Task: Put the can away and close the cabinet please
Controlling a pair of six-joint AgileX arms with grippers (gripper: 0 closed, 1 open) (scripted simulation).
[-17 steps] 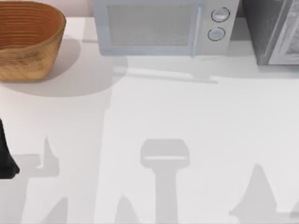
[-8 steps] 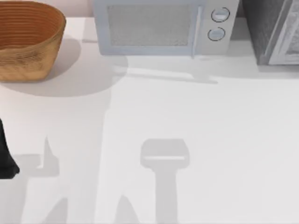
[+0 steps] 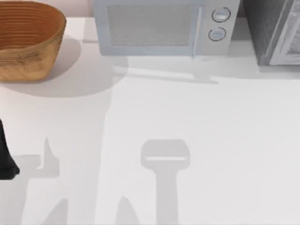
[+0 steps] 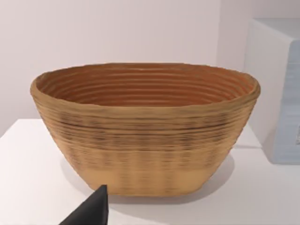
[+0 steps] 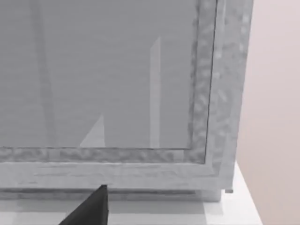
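Observation:
The can is out of view. The grey speckled cabinet (image 3: 272,33) stands at the table's far right corner. In the right wrist view its framed front panel (image 5: 117,79) looms close, and a black tip of my right gripper (image 5: 93,208) pokes in just before its lower edge. My left arm (image 3: 5,159) is a dark shape at the table's left edge. A black tip of my left gripper (image 4: 93,213) points toward the wicker basket (image 4: 145,126).
The wicker basket (image 3: 28,40) sits at the far left corner. A pale blue microwave (image 3: 164,26) stands at the back centre, between the basket and the cabinet. The white tabletop (image 3: 197,122) carries soft arm shadows.
The pointed shadow at the table's lower right has gone from the top view. The left arm, basket, microwave and cabinet have not moved.

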